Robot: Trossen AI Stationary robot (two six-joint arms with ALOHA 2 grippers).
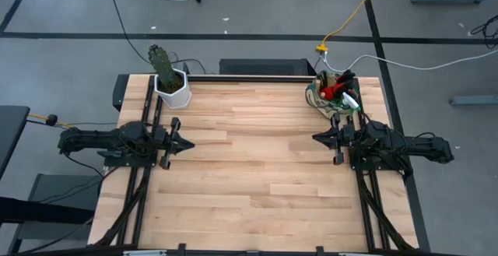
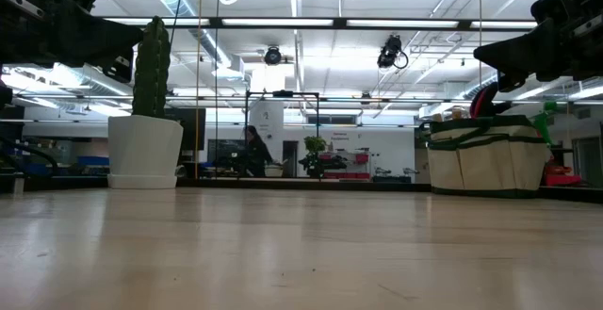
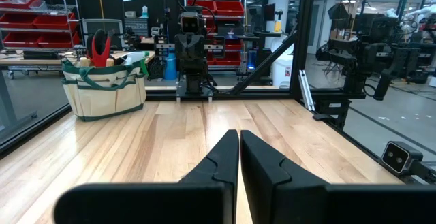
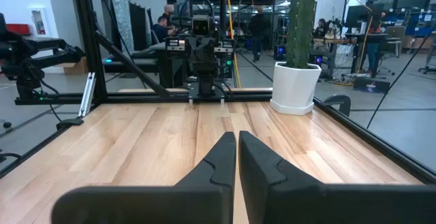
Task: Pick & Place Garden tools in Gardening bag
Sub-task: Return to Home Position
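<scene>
The left tool (image 1: 185,142) and the right tool (image 1: 319,138) are hanging over the wooden tabletop (image 1: 257,170), each with its fingers pressed together, holding nothing. Farther back, the gardening bag (image 1: 333,94) is sitting in the right corner with the garden tools (image 1: 339,89) sticking out. The cactus pot (image 1: 172,90) is standing in the left corner.

hidden: tools (image 1: 336,89) mostly down inside the bag (image 1: 330,100) | too small: which tool is which | cut off: cactus (image 2: 152,63) top in right wrist view
</scene>
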